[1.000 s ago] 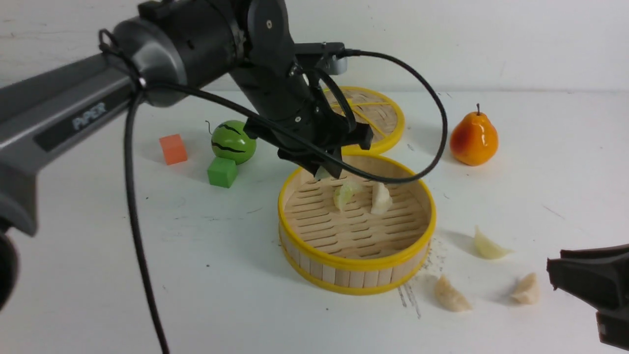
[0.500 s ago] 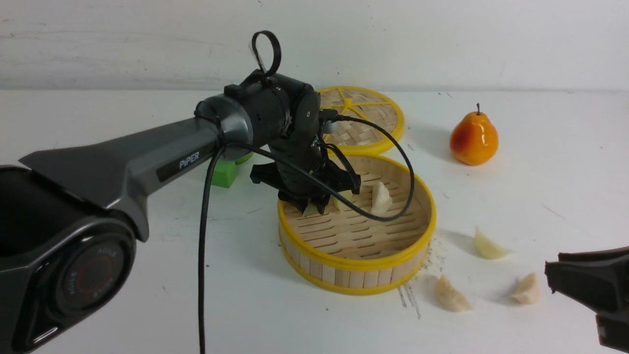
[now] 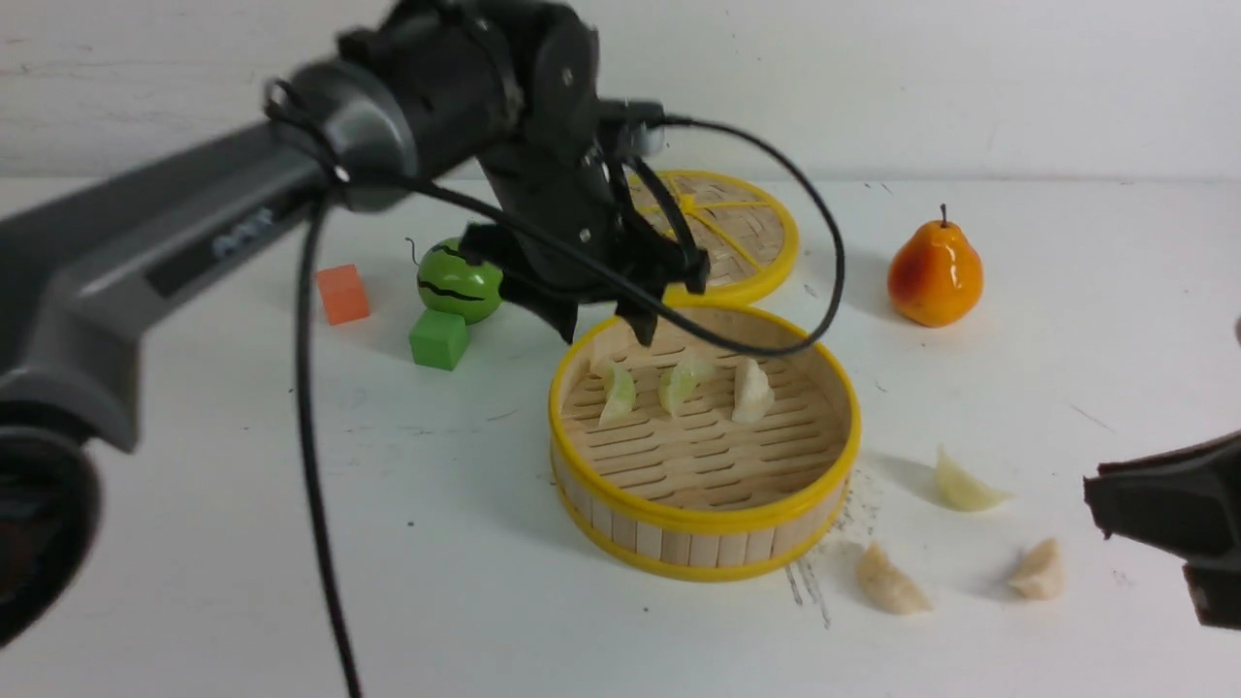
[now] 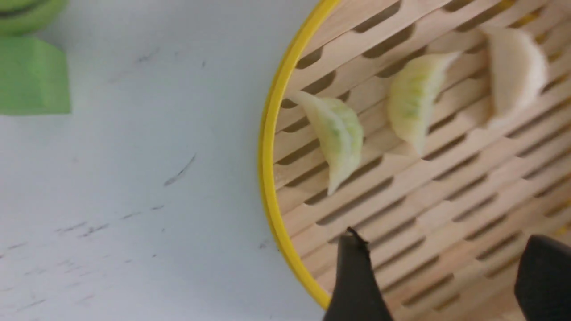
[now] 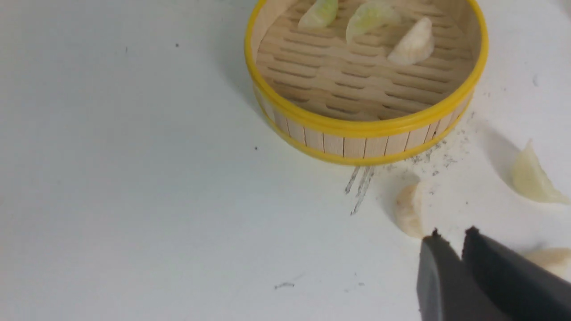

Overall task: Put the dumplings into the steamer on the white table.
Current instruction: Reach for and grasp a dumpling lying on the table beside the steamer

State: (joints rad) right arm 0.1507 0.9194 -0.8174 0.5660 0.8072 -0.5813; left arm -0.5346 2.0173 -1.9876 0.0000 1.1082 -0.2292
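Note:
The steamer (image 3: 698, 519) stands mid-table on the white table (image 3: 194, 485). Three dumplings lie in it: two pale green (image 3: 617, 393) (image 3: 679, 383) and one cream-white (image 3: 751, 391). My left gripper (image 3: 603, 328) hangs open and empty just above the steamer's far-left rim. In the left wrist view its fingers (image 4: 352, 276) stand wide apart over the slats, near the green dumplings (image 4: 337, 136). Two cream-white dumplings (image 3: 965, 482) (image 3: 887, 582) (image 3: 1037, 570) and a pale green one lie on the table right of the steamer. My right gripper (image 5: 453, 234) is shut and empty, close by the nearest one (image 5: 408, 209).
A flat woven lid (image 3: 722, 228) lies just behind the steamer. An orange pear (image 3: 936, 276) stands at the back right. A toy watermelon (image 3: 461, 281), a green cube (image 3: 438, 339) and an orange cube (image 3: 341, 294) sit left of the steamer.
My left gripper lowered into the steamer, opened, left a green dumpling on the slats and rose again. The right gripper's jaws drew closer together.

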